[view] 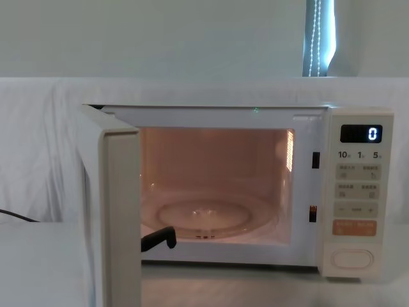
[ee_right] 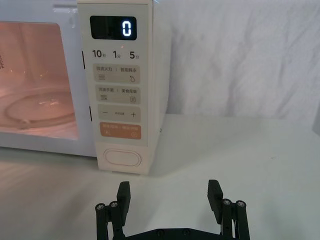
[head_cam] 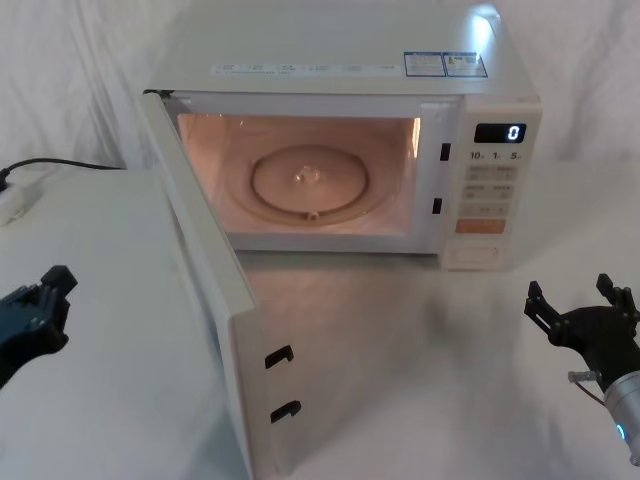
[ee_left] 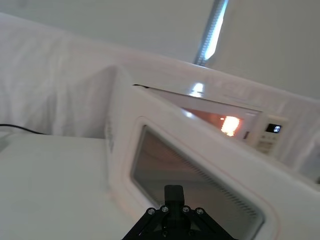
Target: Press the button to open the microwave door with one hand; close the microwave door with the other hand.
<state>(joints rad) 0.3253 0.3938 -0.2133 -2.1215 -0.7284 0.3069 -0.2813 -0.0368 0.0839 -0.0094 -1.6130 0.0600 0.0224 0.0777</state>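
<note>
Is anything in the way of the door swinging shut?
Nothing visible is. The door stands wide open, and the table in its swing path to the oven front is bare. The left gripper waits on the door's outer side; the right gripper sits off by the control panel.

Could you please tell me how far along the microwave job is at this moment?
Opening looks done: the microwave door stands wide open and the cavity is lit. The right gripper sits open on the table side of the button, not touching it. Closing is left: the left gripper hovers outside the door, not yet touching it.
</note>
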